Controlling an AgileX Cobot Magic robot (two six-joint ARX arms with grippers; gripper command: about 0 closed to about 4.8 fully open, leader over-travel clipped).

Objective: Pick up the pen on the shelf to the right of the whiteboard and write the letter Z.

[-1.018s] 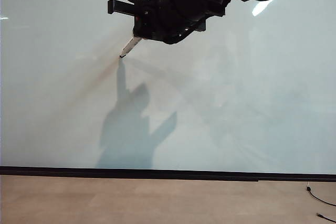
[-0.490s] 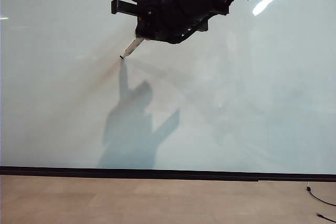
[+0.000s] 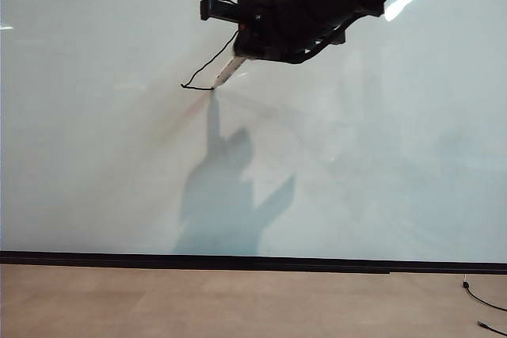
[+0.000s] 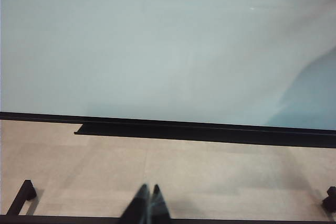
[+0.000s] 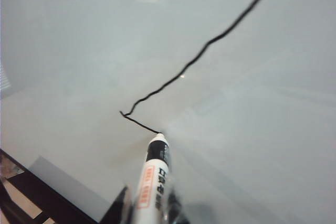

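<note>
Glossy whiteboard point(image 3: 95, 164), slim pen point(image 5: 152, 179), wobbly line point(image 5: 210, 40)

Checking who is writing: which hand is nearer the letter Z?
Right. The right hand, shut on the pen, is at the letter Z high on the whiteboard. The left hand, shut, hangs over the floor below the board.

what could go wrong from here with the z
The letter Z has its top bar, diagonal and only the start of the bottom bar. The line is already wobbly, so the last stroke may run crooked or stop short. The right gripper holds the pen low on its barrel, so pressing on the whiteboard might tilt or slip it. The left gripper rests shut near the floor and cannot help.
</note>
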